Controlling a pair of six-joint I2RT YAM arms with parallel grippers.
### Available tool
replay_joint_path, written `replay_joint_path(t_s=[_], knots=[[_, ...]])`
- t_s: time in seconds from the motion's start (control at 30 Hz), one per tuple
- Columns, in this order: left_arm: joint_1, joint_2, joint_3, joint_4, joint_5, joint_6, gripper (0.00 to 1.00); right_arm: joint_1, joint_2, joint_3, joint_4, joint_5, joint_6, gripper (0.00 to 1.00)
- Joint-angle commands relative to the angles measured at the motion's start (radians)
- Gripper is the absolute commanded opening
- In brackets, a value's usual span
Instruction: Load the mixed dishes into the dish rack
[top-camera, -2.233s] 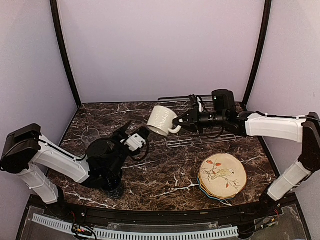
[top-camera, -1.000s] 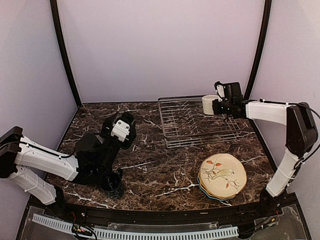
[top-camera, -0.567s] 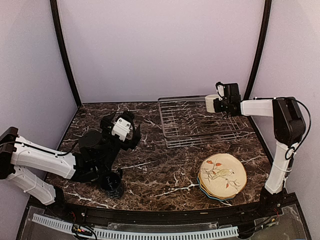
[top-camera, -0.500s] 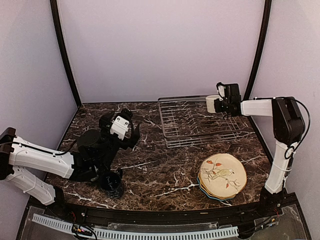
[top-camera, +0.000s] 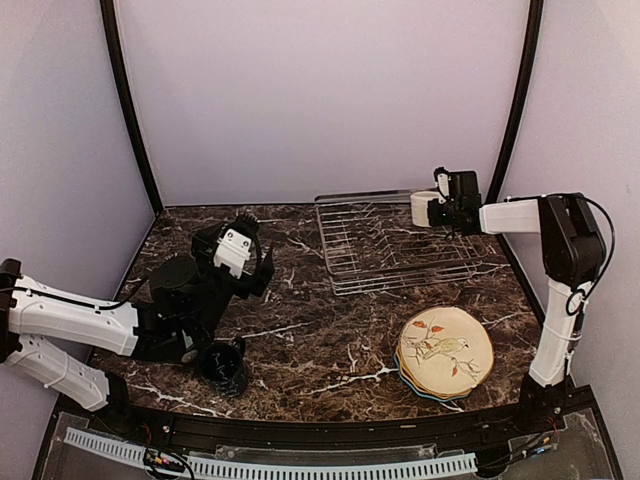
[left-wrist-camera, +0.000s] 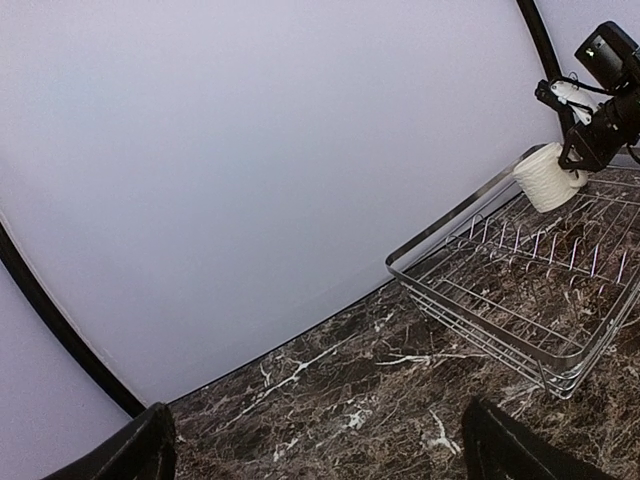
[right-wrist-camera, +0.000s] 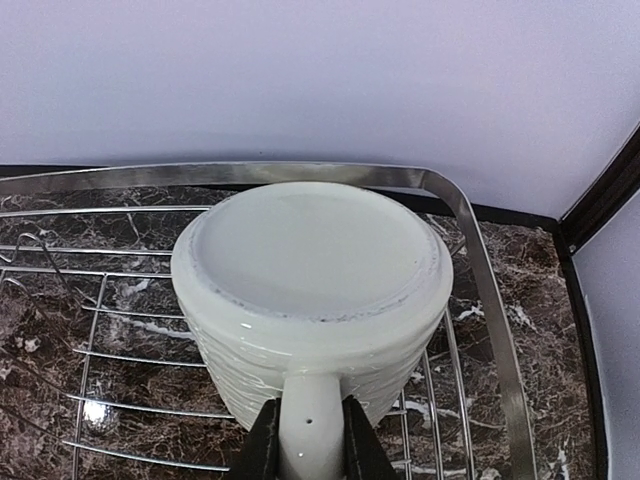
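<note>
Between right fingers (right-wrist-camera: 263, 446), cream mug (right-wrist-camera: 312, 268) handle

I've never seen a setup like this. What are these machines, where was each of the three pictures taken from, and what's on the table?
These are two robot arms bolted at the near edge of a dark marble table, each ending in a two-finger gripper. The wide picture comes from a fixed camera above and behind them. The other two come from small cameras on each wrist.

The right gripper is shut on the handle of a cream mug, held bottom-up over the far right corner of the wire dish rack. The left gripper is open and empty, facing the rack.

Also on the table are a stack of scalloped plates, with a bird plate on top, and a navy mug near the left arm.
</note>
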Motion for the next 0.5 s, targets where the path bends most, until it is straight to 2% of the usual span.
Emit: replay_joint_path(t_s=[0.0,0.13,0.3,0.47], knots=[[-0.005,-0.073,0.044,-0.102,-0.046,-0.042,0.99,0.002,-0.015,-0.029,0.054,-0.058,0.082,0.00],[-0.005,-0.122,0.059,-0.175,-0.053,-0.053,0.99,0.004,-0.008,-0.062,0.028,-0.057,0.131,0.01],[-0.004,-0.180,0.071,-0.243,-0.076,-0.062,0.99,0.005,-0.003,-0.087,0.009,-0.043,0.155,0.10],[-0.002,-0.233,0.142,-0.487,-0.112,-0.156,0.99,0.006,-0.006,-0.108,0.006,-0.034,0.158,0.19]])
